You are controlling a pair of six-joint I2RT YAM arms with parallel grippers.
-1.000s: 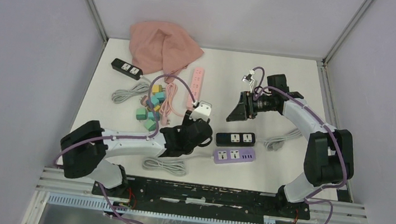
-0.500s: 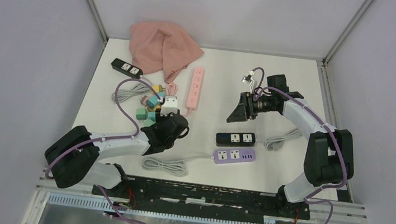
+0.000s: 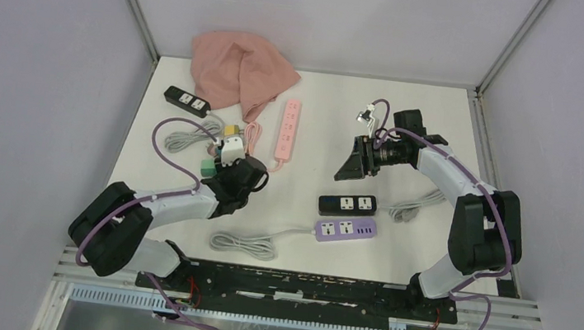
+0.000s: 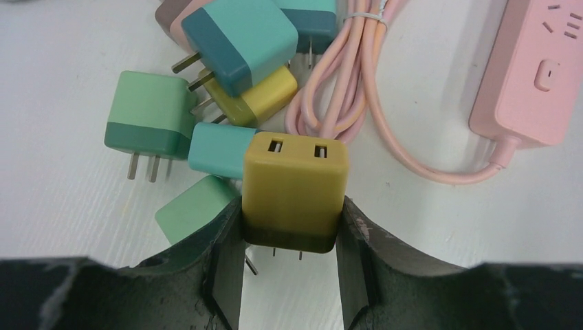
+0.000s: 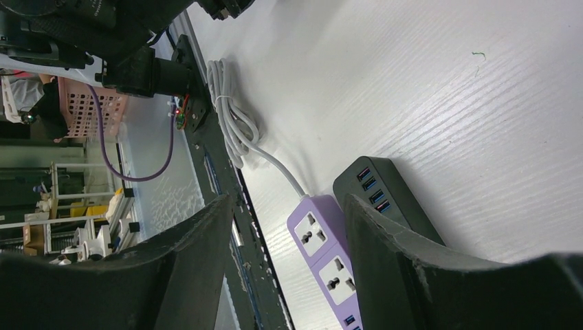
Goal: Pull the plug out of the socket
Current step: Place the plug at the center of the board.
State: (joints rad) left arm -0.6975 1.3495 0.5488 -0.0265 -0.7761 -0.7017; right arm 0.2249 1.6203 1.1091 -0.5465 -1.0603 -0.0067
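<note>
Fingers [image 4: 221, 268] of the left gripper [image 4: 289, 213] stand narrow, clamped on the two side faces of a mustard-yellow cube-shaped plastic plug [image 4: 295, 179]. Its metal prongs show bare between them, out of any socket. Just beyond and left of the fingers lies a heap of teal, green and yellow plastic plug cubes [image 4: 148, 117] on the white tabletop [image 4: 62, 206]. Farther off to the right sits a pink plastic power strip [image 4: 536, 69] with its coiled pink cable [image 4: 344, 89]. The pull looks done, so what remains is the set-down: lower until the plug rests on the heap or on bare tabletop, open evenly, then back straight off so neither finger drags a neighbouring cube. The right gripper [image 5: 289, 206] hangs wide and empty, well apart.
</note>
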